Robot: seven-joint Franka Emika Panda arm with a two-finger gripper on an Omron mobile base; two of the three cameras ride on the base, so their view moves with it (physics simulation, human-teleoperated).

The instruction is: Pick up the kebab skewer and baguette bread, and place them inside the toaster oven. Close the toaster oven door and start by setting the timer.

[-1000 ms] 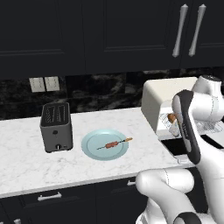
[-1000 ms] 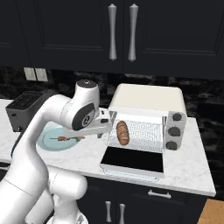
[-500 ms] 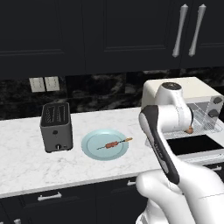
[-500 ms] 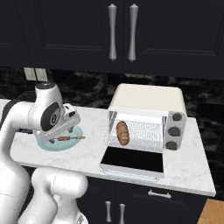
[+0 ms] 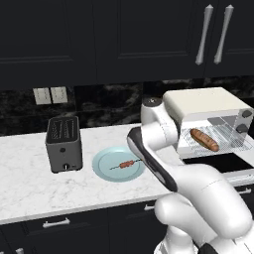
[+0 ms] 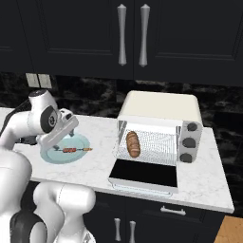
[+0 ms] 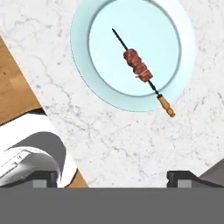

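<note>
One kebab skewer on plate | gripper spread (above, empty) | baguette bread in toaster oven

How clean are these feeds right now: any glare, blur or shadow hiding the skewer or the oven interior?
Hand view: sharp, evenly lit; the skewer on the plate is crisp, with no glare. Left base view: clear, but the arm covers part of the plate's right edge. Right base view: no blur; the baguette on the oven rack is plainly visible, while the dark cabinets show little detail.

Left base view from behind-left, right base view from behind-right, both facing forward over the counter, hand view looking straight down, close above the plate, plate shared by all three
</note>
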